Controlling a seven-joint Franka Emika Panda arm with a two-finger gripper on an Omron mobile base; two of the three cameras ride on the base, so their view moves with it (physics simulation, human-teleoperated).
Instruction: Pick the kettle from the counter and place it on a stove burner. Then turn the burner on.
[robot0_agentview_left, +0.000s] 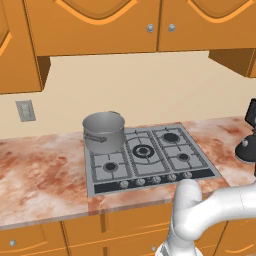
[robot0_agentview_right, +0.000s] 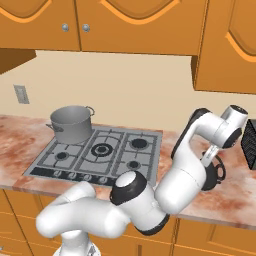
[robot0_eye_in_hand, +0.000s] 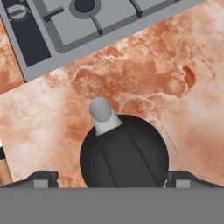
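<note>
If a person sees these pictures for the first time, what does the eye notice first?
First the white arm, bent over the counter to the right of the cooktop. In the hand view, the black kettle sits right below the gripper, whose fingers stand on both sides of it. Then the big grey pot on the back left burner.

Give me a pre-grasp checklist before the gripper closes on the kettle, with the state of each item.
1. Kettle sits on the counter, right of the cooktop: ok.
2. Gripper centred over the kettle, a fingertip showing on each side: ok.
3. Jaws open wide enough to straddle it: ok.
4. Fingers aligned with the arched handle: cannot tell.
5. Free front-right burner nearest the kettle: ok.
6. Pot occupies only the back-left burner, away from the path: ok.
</note>
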